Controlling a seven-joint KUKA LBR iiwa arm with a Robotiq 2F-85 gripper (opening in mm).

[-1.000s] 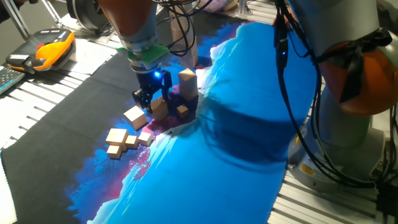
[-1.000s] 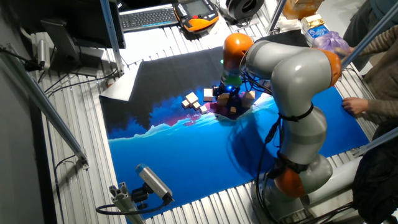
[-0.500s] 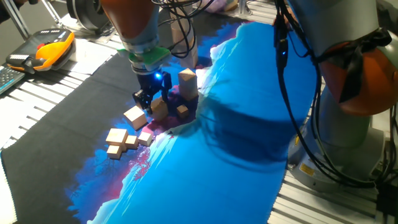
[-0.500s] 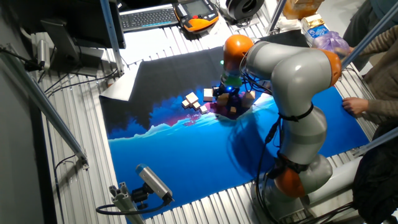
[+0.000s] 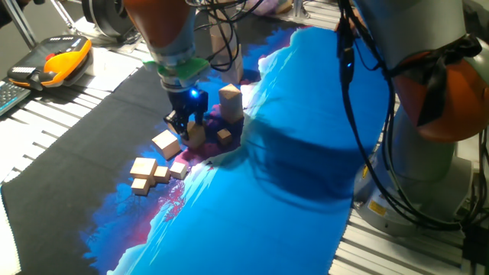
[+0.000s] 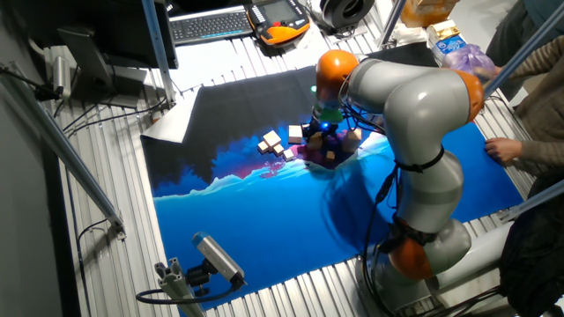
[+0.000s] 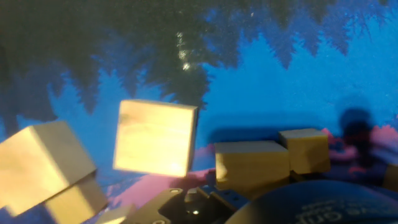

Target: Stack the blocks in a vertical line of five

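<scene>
Hand view gives little; one fixed view shows the end effector (image 5: 186, 122) low over a block (image 5: 195, 134), grip unclear. At its 3 o'clock stands a partial stack (image 5: 231, 105), short of five. Loose blocks (image 5: 150, 173) lie at 7 o'clock.

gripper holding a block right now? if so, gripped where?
Cannot tell. The gripper is down among the blocks, with one small block at its fingertips, but no view shows whether the fingers are clamped on its sides.
</scene>
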